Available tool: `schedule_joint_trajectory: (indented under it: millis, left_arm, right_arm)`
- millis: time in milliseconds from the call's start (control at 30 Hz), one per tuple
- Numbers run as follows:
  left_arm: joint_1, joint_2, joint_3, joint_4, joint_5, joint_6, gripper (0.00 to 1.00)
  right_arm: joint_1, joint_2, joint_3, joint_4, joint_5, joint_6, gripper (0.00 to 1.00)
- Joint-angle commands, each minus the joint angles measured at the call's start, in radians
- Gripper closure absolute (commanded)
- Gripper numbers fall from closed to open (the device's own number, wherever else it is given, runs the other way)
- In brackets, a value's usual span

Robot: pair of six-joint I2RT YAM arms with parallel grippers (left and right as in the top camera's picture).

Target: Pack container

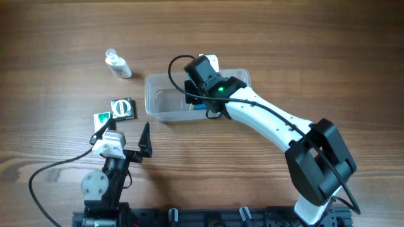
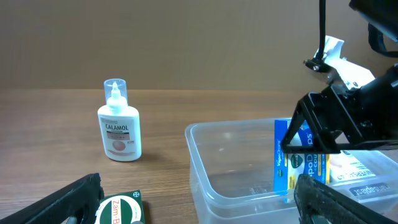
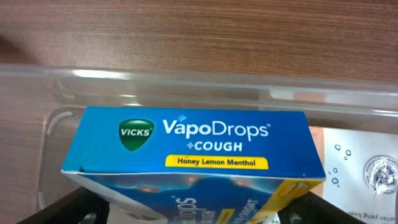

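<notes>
The container (image 1: 165,104) is a clear tub in the middle of the table, also seen in the left wrist view (image 2: 230,168) and the right wrist view (image 3: 186,78). A blue Vicks VapoDrops box (image 3: 193,137) stands on edge inside it (image 2: 298,162). My right gripper (image 1: 201,101) reaches down into the tub. It (image 3: 186,214) is open, with a finger at each end of the blue box. A white box (image 3: 367,168) lies in the tub beside the blue one. My left gripper (image 1: 124,132) hovers wide open near the front left, holding nothing.
A green Zam-Buk box (image 1: 123,108) lies left of the tub, right under my left gripper (image 2: 199,208). A second green-and-white box (image 1: 101,118) sits beside it. A white Calamol bottle (image 1: 118,65) stands at the back left (image 2: 119,127).
</notes>
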Motion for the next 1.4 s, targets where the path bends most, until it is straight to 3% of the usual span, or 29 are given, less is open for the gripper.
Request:
schedule_joint_trajectory:
  millis: [0, 300, 700, 1167, 1367]
  left_arm:
    - [-0.006, -0.005, -0.006, -0.001, 0.008, 0.014, 0.00]
    - [-0.006, -0.005, -0.006, -0.001, 0.009, 0.014, 0.00]
    - [-0.006, -0.005, -0.006, -0.001, 0.008, 0.014, 0.00]
    - [-0.006, -0.005, -0.006, -0.001, 0.009, 0.014, 0.00]
    - [-0.006, -0.005, -0.006, -0.001, 0.008, 0.014, 0.00]
  right_arm:
    - [0.001, 0.011, 0.020, -0.013, 0.017, -0.011, 0.21]
    - [0.001, 0.011, 0.040, -0.043, -0.034, -0.081, 0.26]
    - [-0.004, 0.011, 0.228, -0.277, -0.099, -0.101, 0.30]
    - [-0.008, 0.081, 0.229, -0.351, -0.139, -0.104, 0.30]
    - [-0.011, 0.129, 0.231, -0.339, -0.167, -0.136, 0.14]
